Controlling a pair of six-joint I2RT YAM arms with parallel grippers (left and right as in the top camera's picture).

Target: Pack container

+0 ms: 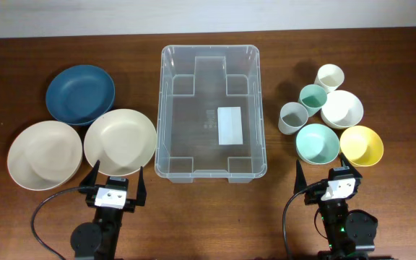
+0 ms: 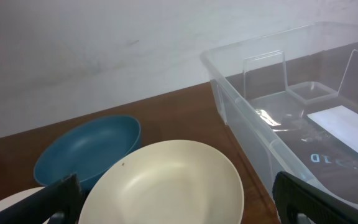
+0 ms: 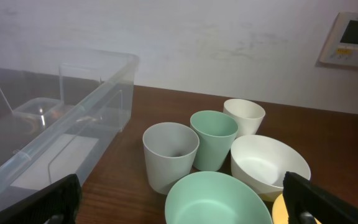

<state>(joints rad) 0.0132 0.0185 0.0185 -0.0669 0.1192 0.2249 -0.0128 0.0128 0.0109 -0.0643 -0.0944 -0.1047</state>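
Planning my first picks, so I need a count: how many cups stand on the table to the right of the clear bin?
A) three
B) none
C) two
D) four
A: a white cup, a green cup and a grey cup stand in a cluster to the right of the clear bin.

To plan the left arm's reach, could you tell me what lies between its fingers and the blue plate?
A cream plate lies between the left fingers and the blue plate; overhead and left wrist views show it.
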